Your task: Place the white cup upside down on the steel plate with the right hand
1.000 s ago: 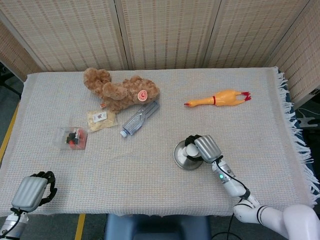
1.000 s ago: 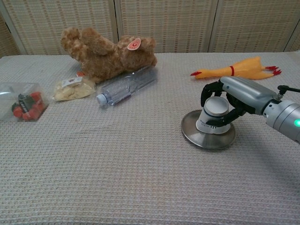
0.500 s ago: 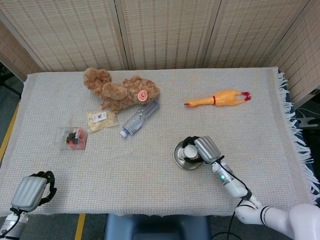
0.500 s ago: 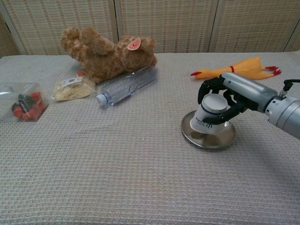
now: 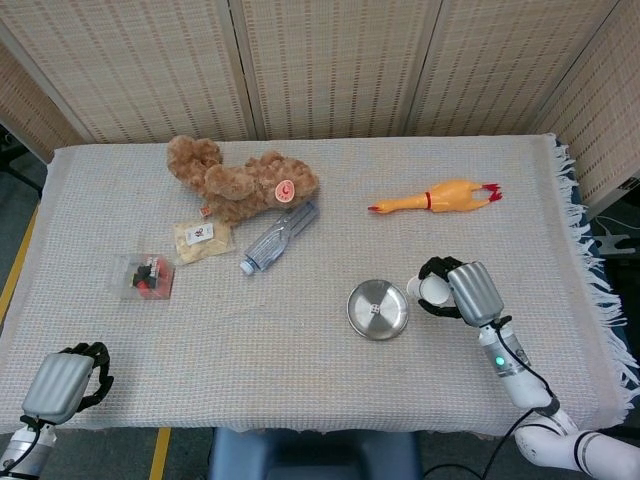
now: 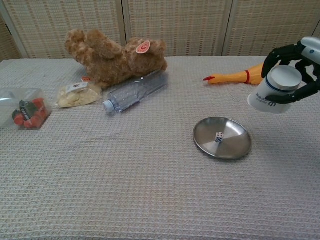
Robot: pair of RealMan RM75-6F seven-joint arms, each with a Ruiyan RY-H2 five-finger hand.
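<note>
- Right hand [image 6: 295, 70] gripped the white cup [image 6: 275, 90] at the right edge of the chest view, fingers curled round it, mouth down and tilted, raised clear of the cloth.
- Steel plate [image 6: 235, 144] lay right of centre, apart from the cup, with a small die [image 6: 218, 137] on it.
- Left hand [image 5: 66, 383] sat at the lower left of the head view, fingers curled in on nothing.
- Rubber chicken [image 6: 240, 76] lay behind the cup.

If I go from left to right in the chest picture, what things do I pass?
Clear box of red bits → snack bag → teddy bear → steel plate → white cup held by the right hand.
</note>
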